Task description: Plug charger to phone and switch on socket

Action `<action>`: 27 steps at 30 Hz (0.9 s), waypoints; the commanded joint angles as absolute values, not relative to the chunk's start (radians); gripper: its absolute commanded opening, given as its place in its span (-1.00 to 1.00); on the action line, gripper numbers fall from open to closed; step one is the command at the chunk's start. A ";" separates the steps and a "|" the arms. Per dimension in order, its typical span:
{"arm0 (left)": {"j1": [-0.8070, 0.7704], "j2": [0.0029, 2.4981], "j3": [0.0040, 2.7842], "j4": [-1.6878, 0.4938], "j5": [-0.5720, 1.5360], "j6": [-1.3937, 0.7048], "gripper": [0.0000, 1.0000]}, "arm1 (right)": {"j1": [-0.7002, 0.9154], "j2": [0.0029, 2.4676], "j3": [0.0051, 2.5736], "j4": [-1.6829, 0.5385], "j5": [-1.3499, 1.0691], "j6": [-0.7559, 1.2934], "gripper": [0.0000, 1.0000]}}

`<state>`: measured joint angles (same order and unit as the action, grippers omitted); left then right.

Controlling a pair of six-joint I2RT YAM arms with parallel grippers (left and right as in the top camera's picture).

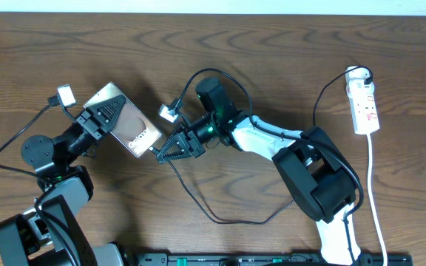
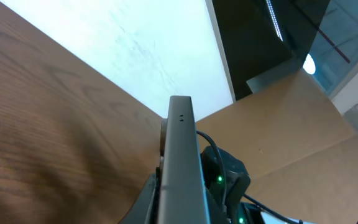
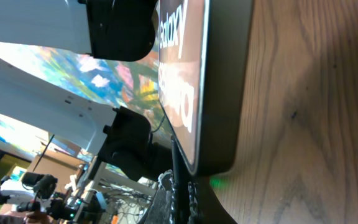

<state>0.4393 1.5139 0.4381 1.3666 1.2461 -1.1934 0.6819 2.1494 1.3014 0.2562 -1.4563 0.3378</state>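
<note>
The phone point(image 1: 128, 122), a glossy brownish-grey slab with white lettering at its near end, is held tilted above the table by my left gripper point(image 1: 103, 112), which is shut on its sides. In the left wrist view the phone's edge point(image 2: 182, 155) runs up between the fingers. My right gripper point(image 1: 170, 148) is shut on the charger's black plug tip point(image 3: 180, 177), right at the phone's lettered end point(image 3: 185, 81). The charger cable point(image 1: 220, 216) loops across the table. The socket point(image 1: 364, 100), a white power strip, lies at the far right, away from both grippers.
The strip's white cord point(image 1: 374, 192) runs down the right side to the front edge. A white plug point(image 1: 366, 74) sits in the strip's far end. Small wired cameras sit by each wrist point(image 1: 66, 94), point(image 1: 168, 113). The wooden table point(image 1: 272, 44) spans the view.
</note>
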 commanded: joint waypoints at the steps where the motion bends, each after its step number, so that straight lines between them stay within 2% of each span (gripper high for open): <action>1: 0.432 1.502 0.449 1.378 1.240 -1.213 -0.85 | 0.682 2.145 1.316 0.300 -1.408 0.405 -0.97; 12: 0.432 1.502 0.449 1.378 1.231 -1.213 -0.85 | 0.682 2.145 1.316 0.491 -1.359 0.577 -0.97; 27: 0.463 1.502 0.449 1.378 1.166 -1.213 -0.85 | 0.682 2.145 1.316 0.482 -1.364 0.590 -0.98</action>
